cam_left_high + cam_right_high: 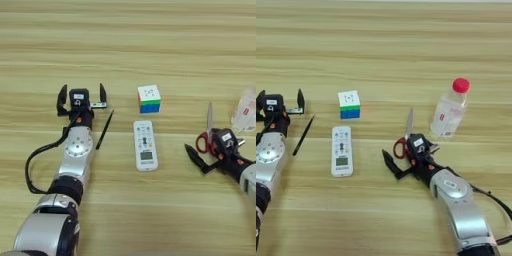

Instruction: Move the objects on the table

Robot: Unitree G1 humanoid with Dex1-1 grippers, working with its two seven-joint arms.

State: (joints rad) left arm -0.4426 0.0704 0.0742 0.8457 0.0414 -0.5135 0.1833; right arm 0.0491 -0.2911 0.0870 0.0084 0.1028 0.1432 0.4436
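My right end effector [406, 159] sits at the scissors [405, 137], fingers spread around the red handles I think, not clamped. Bottle [449, 110] stands just beyond. Left end effector [82, 97] is wide open and empty beside a black pen [104, 130]. Cube [149, 98] and remote [145, 145] lie mid-bench [150, 45].

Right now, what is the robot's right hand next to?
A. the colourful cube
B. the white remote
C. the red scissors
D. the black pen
C: the right hand sits at the red handles of the scissors, while the cube, remote and pen lie farther left.
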